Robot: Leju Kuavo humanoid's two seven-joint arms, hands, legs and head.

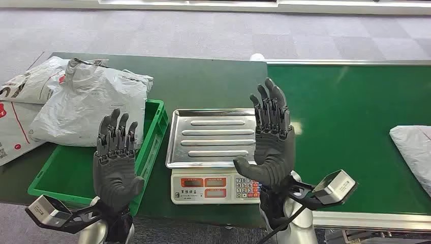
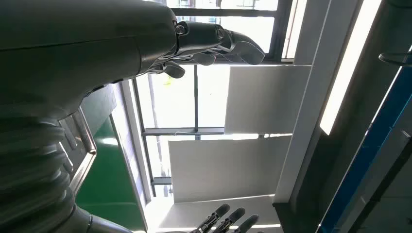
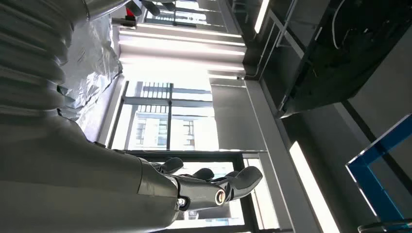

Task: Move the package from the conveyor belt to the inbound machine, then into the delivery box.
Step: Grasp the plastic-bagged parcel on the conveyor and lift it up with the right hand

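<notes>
Nearest the camera in the head view, both dark many-fingered hands are raised upright with fingers straight and spread, holding nothing: the left hand [image 1: 116, 162] stands over the near corner of a green plastic crate [image 1: 152, 145], and the right hand [image 1: 270, 141] stands in front of the right edge of a white electronic scale with a ribbed steel pan [image 1: 212, 136]. The scale's front panel (red displays and a keypad) faces the robot, and the pan is bare metal. Both the crate and the scale rest on a dark green worktop [image 1: 203, 81].

In the crate's far end lies a crumpled grey plastic mailer bag [image 1: 89, 109], piled against other white mailers [image 1: 25, 86] that spill over the worktop's left edge.

To the right of the scale runs the bright green conveyor belt [image 1: 345, 117], framed by a silver rail. The task's package, a grey plastic parcel [image 1: 414, 150], lies on the belt at the picture's right edge, well apart from the right hand and partly cut off.

Beyond the worktop and belt is grey carpet-tiled floor [image 1: 203, 30].

The left wrist view shows that hand's fingers [image 2: 228, 41] extended against windows and ceiling; the right wrist view likewise shows extended fingers [image 3: 228, 184].
</notes>
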